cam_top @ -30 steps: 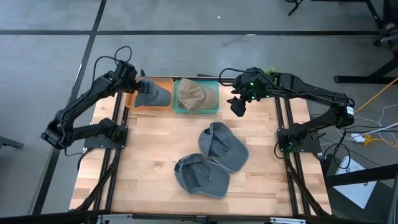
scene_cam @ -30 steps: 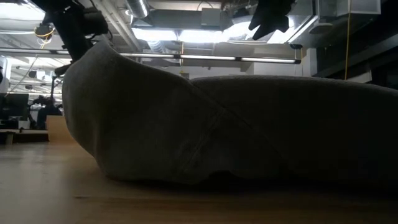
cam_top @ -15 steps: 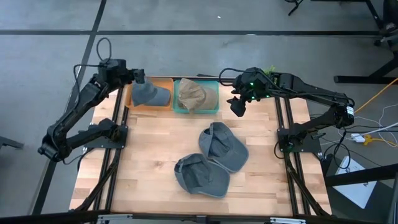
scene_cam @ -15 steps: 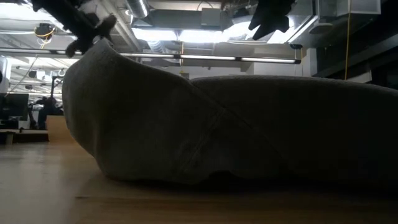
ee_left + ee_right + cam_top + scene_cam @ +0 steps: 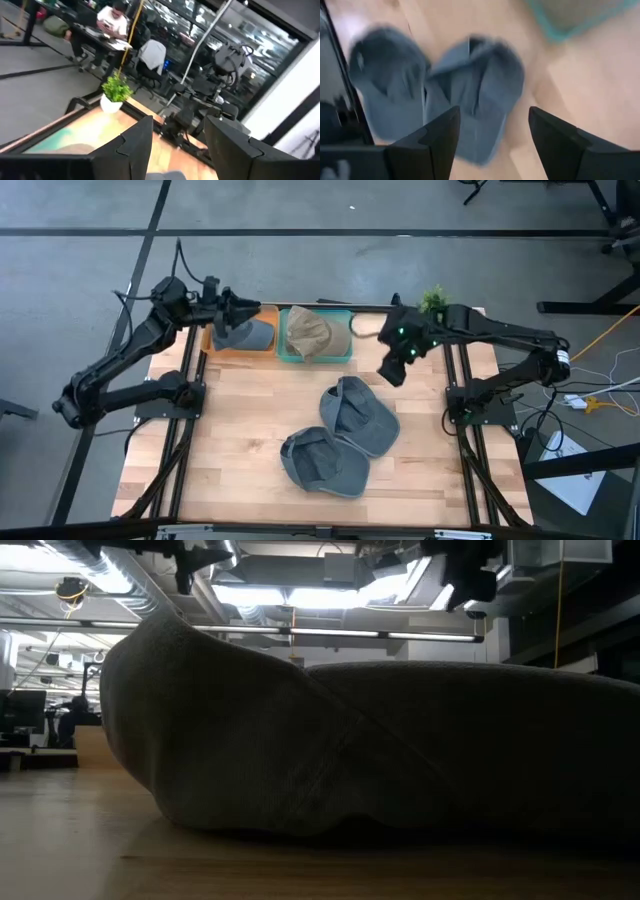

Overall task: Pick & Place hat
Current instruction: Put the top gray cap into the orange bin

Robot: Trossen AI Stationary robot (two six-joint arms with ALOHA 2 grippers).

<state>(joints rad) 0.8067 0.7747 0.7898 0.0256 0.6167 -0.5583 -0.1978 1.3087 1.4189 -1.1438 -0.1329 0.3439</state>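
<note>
Two grey-blue hats lie on the wooden table, one in the middle [image 5: 360,415] [image 5: 482,95] and one nearer the front edge [image 5: 322,462] [image 5: 387,100]; its side fills the low view [image 5: 350,750]. A grey hat [image 5: 248,333] lies in the orange bin [image 5: 268,311] and a tan hat [image 5: 313,333] in the green bin [image 5: 283,345]. My left gripper [image 5: 243,310] [image 5: 177,150] hangs open and level over the orange bin, clear of the grey hat. My right gripper [image 5: 393,370] [image 5: 492,145] is open, raised, slanting down toward the two hats on the table.
A small potted plant [image 5: 433,300] [image 5: 116,92] stands at the table's far right corner. The two bins sit side by side along the far edge. Bare wood lies on the table's left half and along its right edge.
My left gripper has risen off the grey hat in the orange bin and tipped from pointing down to level, facing the table's right; the hat stays in the bin. My right gripper has shifted a little toward the near edge and tipped further down toward the table's hats.
</note>
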